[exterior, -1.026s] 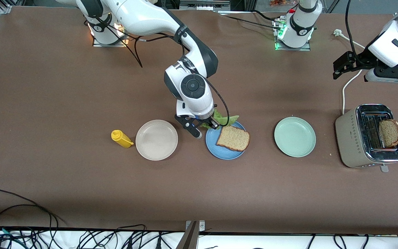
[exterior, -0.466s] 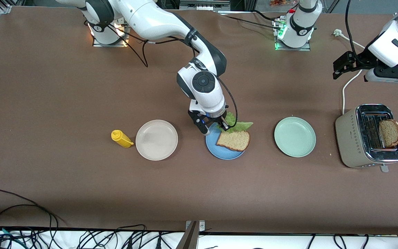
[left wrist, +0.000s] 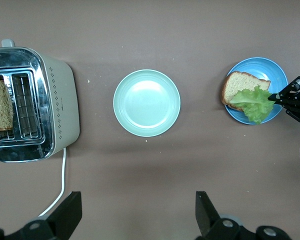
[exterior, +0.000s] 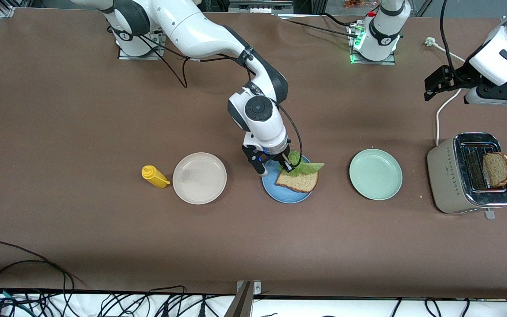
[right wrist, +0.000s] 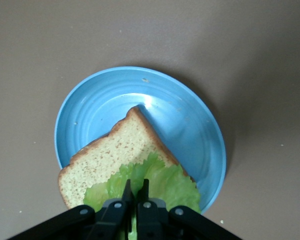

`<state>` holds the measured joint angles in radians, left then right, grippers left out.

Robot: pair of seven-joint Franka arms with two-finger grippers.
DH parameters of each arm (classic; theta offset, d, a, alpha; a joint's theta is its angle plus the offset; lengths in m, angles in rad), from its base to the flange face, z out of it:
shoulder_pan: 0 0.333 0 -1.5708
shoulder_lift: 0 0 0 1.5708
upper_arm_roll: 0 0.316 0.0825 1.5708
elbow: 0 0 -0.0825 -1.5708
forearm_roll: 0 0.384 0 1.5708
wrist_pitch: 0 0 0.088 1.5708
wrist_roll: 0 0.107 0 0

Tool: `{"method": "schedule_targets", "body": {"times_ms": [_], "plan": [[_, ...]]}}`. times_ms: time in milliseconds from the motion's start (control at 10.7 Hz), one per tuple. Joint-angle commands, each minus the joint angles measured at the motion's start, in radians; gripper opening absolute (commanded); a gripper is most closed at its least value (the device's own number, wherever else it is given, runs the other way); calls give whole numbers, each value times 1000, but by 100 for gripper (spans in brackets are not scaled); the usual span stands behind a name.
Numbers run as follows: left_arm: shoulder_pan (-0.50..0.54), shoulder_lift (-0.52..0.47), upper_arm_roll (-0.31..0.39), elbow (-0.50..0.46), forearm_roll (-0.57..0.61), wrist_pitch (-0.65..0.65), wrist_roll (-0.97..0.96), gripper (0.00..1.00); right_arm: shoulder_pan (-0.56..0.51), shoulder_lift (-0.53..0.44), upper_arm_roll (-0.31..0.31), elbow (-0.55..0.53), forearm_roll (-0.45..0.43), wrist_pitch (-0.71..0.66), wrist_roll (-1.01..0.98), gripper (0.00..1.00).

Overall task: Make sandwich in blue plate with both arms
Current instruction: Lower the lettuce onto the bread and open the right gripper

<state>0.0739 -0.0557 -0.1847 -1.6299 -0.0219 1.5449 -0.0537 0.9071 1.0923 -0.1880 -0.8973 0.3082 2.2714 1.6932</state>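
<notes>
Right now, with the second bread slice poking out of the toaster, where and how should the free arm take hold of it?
Grip the bread slice by its exposed upper half, coming straight down from above the toaster. It stands on edge in a slot, leaning toward the outer rim, so open jaws should straddle its two flat faces. The left gripper waits open above the table; the right gripper holds the lettuce.

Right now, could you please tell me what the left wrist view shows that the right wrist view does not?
Only the left wrist view shows the toaster with a bread slice in it, the green plate and the open left gripper. Only the right wrist view shows close up the right gripper shut on the lettuce. Both show the blue plate, its bread and the lettuce.
</notes>
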Motion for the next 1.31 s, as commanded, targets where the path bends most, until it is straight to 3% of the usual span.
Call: {"method": "schedule_targets", "body": {"times_ms": [0,187,373,466,746,933,1213], "plan": [[6,0,-1,12,-13,-17,2,100,4,37,-15,58,19,19,9,0],[6,0,-1,12,-15,-17,2,100,4,40,-22,54,17,31,8,0],[4,0,-2,12,-15,-17,0,100,4,51,-22,46,12,52,5,42],[4,0,-1,12,-15,-17,1,100,4,55,-22,46,12,56,-7,54],[6,0,-1,12,-13,-17,3,100,4,61,-24,35,9,68,-24,75],[6,0,-1,12,-13,-17,3,100,4,37,-22,34,0,-8,-117,100],[4,0,-1,12,-13,-17,2,100,-7,-81,-18,-50,11,-82,-216,100]]}}
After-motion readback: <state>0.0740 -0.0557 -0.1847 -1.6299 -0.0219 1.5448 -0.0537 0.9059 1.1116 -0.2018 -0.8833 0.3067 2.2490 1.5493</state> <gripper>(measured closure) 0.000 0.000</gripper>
